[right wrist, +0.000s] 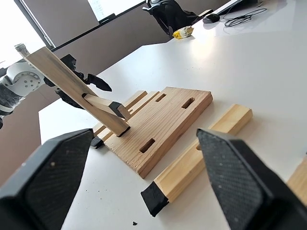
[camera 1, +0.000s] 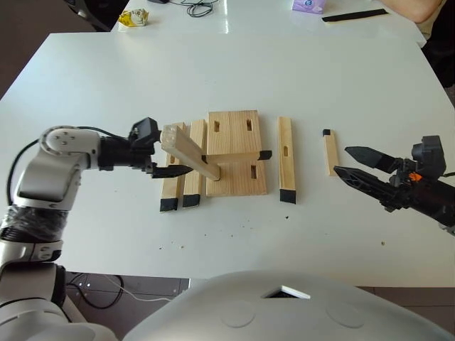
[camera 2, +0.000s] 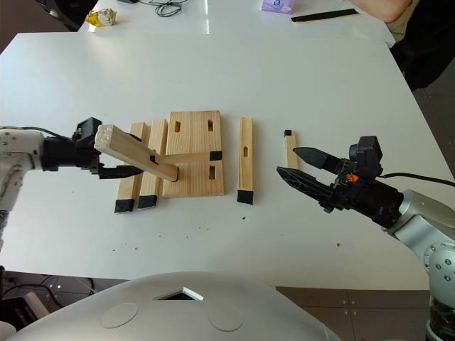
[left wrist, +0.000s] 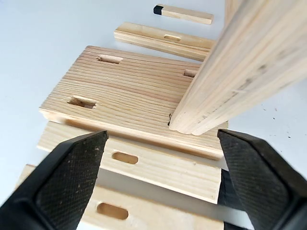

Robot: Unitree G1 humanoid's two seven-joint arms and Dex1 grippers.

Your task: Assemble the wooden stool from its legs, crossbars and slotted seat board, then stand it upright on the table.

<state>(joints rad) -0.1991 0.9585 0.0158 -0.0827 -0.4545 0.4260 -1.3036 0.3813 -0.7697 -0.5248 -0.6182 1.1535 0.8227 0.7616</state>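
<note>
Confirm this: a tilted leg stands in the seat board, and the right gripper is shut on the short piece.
Wrong on the gripper: the right gripper is open and holds nothing; the short piece lies on the table, per the right eye view. The rest holds.

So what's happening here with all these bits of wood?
A two-armed robot is partway through building a wooden stool. The slotted seat board lies flat on the table. One leg leans tilted with its lower end on the board, and the left gripper sits open beside it. The right gripper hovers open near a short piece. Another leg lies loose beside the board.
</note>
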